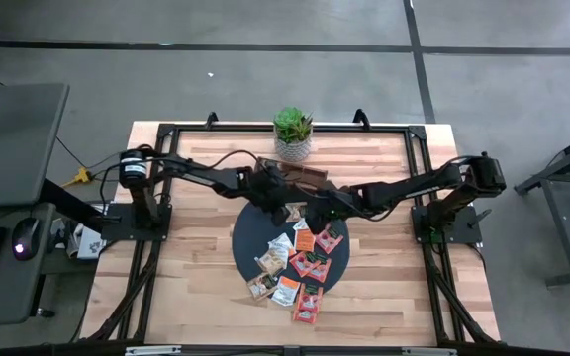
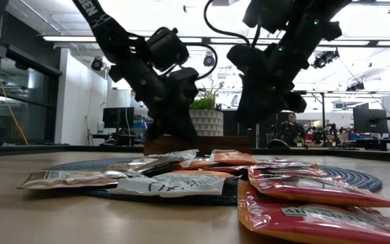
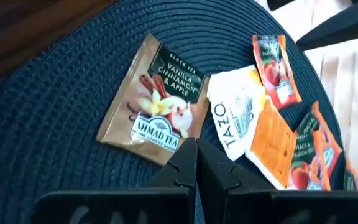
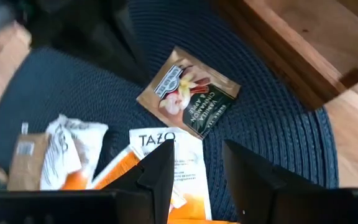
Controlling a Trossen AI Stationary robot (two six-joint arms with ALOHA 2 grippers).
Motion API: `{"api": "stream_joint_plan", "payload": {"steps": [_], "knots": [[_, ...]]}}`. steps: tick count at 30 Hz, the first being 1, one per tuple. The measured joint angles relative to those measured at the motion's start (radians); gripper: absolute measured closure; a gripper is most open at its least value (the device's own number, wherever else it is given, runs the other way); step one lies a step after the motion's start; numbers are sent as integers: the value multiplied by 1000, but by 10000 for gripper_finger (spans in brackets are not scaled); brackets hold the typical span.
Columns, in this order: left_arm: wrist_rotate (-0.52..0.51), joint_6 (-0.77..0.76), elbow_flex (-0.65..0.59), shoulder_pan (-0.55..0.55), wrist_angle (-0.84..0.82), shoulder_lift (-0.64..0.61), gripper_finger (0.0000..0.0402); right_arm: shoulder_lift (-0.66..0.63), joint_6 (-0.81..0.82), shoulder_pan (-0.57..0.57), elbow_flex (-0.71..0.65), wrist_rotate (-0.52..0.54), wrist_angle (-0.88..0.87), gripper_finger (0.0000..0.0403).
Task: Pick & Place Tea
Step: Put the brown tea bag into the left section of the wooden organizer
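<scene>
Left claw (image 3: 196,163), fingers pressed together and empty, hangs over the far part of the dark round mat (image 1: 247,242), just beside the tan-brown sachet (image 3: 154,99), which lies flat at a diagonal. Right claw (image 4: 197,163), part open and empty, hovers over the white sachet (image 4: 166,149). Both arms are equally near.

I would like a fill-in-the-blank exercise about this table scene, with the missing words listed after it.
1. The tea sachets lie mostly on a dark round ____.
2. The left pincer has its two fingers ____, holding nothing.
3. The right pincer hangs open above a white sachet printed with the word ____.
4. At the table's far edge stands a potted ____ in a patterned pot.

Missing words: mat; shut; TAZO; plant
</scene>
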Motion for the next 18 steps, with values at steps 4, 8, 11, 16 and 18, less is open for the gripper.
{"api": "stream_joint_plan", "payload": {"steps": [4,8,11,16,18], "knots": [[-11,-16,0,1,-5,11,401,0,62,-14,0,-11,-2,270],[-48,-16,0,2,-5,11,401,9,157,-29,0,-18,-15,270],[-52,-16,0,2,-2,11,401,19,184,-38,0,-36,-15,270],[-86,-2,0,-4,-5,11,401,22,186,-37,0,-25,-10,270],[-129,1,0,-6,-9,11,401,22,188,-37,0,-23,-7,270]]}}
